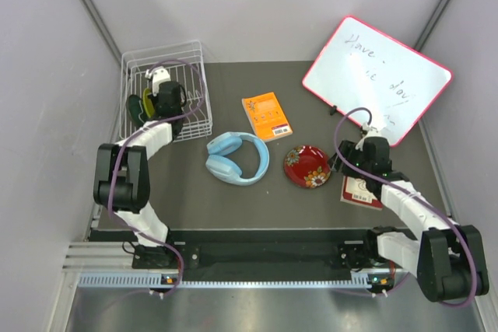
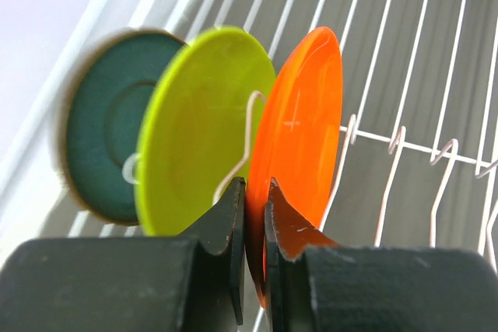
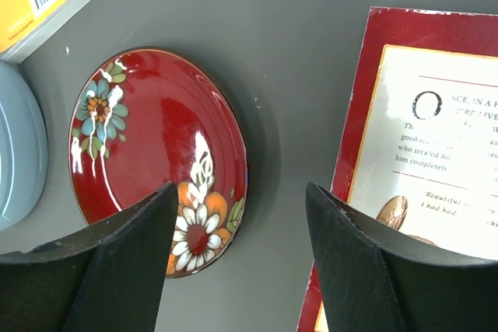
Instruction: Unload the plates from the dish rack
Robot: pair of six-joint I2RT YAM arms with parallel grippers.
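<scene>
Dish rack (image 1: 167, 52): white wire, at the far-left corner of the table (image 1: 233, 207).
Teal plate (image 2: 101, 126): on edge in the rack, blurred.
Yellow-green plate (image 2: 202, 122): on edge just beside the teal one.
Orange plate (image 2: 307, 122): on edge in the rack, next in the row.
Left pincer (image 2: 255, 192): inside the rack, clamped on the orange plate's lower rim.
Light blue headphones (image 1: 226, 169): mid-table.
Orange book (image 1: 266, 114): just beyond the headphones.
Dark red floral plate (image 3: 156, 153): flat on the table, right of the headphones.
Right pincer (image 3: 240, 192): fingers apart, gripping nothing, over the red plate's right edge.
Red booklet (image 3: 420, 153): near the right edge.
Whiteboard (image 1: 373, 75): propped at the far-right corner.
</scene>
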